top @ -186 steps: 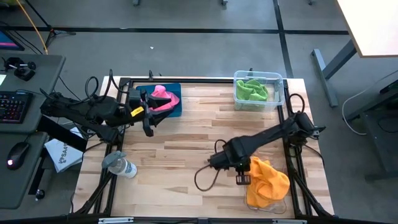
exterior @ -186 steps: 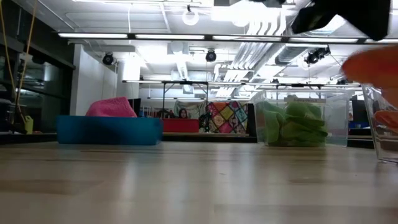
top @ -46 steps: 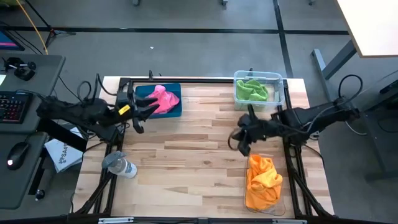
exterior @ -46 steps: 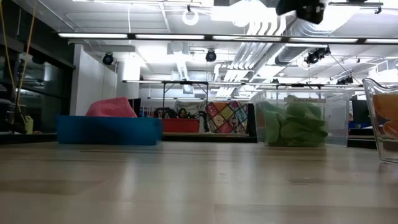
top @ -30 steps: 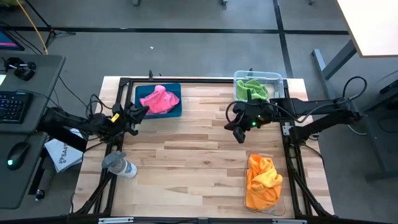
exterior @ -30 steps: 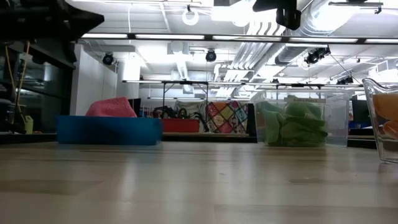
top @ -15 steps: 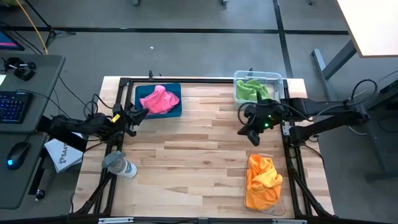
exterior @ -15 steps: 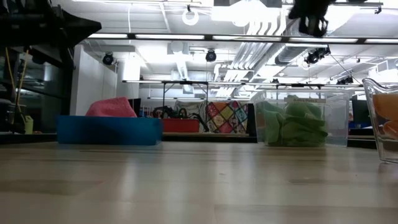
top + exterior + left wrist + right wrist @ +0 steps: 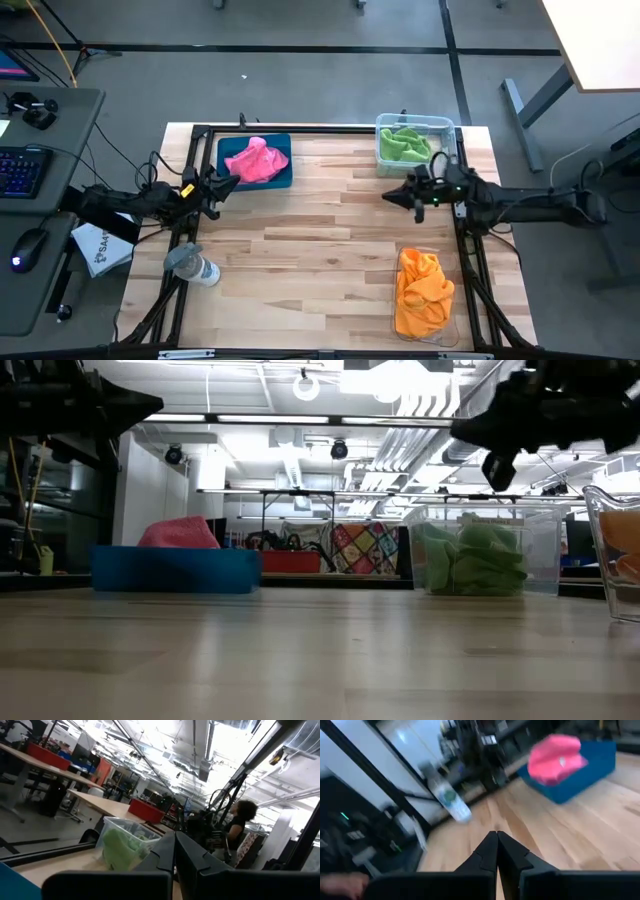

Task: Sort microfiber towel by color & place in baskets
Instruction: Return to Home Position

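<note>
Towel sorting, we judge, is finished: pink towel (image 9: pixel 256 160) binned beside the left gripper (image 9: pixel 232 181), green towel (image 9: pixel 404 145) and orange towel (image 9: pixel 424 290) binned flanking the right gripper (image 9: pixel 388 197); both grippers clenched, empty.

On the table (image 9: pixel 320 250), the tray (image 9: pixel 281 145) sat far left with a towel (image 9: pixel 255 160) in it. The far bin (image 9: pixel 445 124), far right, held a second towel (image 9: pixel 405 145). The near bin (image 9: pixel 605 520) stood near right (a third towel (image 9: pixel 425 290) inside). The bottle (image 9: pixel 195 266) lay at the near-left edge. The left gripper (image 9: pixel 232 181) hung just beside the tray, the right gripper (image 9: pixel 388 197) just before the far bin.
</note>
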Controlling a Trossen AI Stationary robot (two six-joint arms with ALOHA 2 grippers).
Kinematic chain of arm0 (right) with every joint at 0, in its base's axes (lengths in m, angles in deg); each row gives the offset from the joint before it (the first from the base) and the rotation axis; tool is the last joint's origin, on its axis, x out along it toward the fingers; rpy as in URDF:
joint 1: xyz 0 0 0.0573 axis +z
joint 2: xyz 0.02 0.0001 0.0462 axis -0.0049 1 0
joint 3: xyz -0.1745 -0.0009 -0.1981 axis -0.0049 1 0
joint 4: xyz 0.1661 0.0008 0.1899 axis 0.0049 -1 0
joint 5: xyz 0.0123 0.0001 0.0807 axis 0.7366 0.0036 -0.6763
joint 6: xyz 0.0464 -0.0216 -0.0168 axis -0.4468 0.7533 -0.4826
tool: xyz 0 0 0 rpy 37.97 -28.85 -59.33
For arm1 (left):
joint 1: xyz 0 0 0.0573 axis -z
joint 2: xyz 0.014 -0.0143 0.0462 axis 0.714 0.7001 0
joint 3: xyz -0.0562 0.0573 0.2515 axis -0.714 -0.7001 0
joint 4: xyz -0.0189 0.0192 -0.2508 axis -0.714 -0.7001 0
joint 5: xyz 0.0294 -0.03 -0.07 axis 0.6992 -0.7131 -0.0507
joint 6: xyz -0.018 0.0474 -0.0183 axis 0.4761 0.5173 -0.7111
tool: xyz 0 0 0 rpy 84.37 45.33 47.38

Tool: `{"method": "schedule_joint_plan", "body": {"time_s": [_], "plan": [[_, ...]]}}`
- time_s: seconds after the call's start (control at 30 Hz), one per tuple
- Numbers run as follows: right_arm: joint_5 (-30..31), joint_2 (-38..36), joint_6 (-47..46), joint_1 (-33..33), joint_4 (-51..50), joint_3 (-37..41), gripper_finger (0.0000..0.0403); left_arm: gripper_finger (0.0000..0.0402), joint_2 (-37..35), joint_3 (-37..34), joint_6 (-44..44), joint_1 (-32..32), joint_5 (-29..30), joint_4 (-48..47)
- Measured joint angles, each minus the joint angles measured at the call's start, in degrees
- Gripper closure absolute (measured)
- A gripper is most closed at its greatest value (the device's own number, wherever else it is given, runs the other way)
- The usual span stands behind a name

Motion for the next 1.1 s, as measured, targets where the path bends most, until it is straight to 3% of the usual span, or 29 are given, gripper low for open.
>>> {"method": "schedule_joint_plan", "body": {"time_s": [0.17, 0.37, 0.57, 0.73, 1.1], "plan": [[-2.7, -6.6, -5.9, 0.4, 12.3, 9.0, 0.0403, 0.0401, 0.0, 0.0, 0.0, 0.0, 0.0, 0.0], [-2.3, -16.9, -11.4, 5.0, 13.1, 16.0, 0.0403, 0.0401, 0.0, 0.0, 0.0, 0.0, 0.0, 0.0], [7.1, -25.1, -2.2, 10.1, 8.6, 16.1, 0.0403, 0.0401, 0.0, 0.0, 0.0, 0.0, 0.0, 0.0], [16.1, -27.6, 3.6, 10.5, 3.0, 16.1, 0.0403, 0.0401, 0.0, 0.0, 0.0, 0.0, 0.0, 0.0], [17.1, -27.6, 2.5, 10.5, -6.7, 16.1, 0.0403, 0.0401, 0.0, 0.0, 0.0, 0.0, 0.0, 0.0]]}}
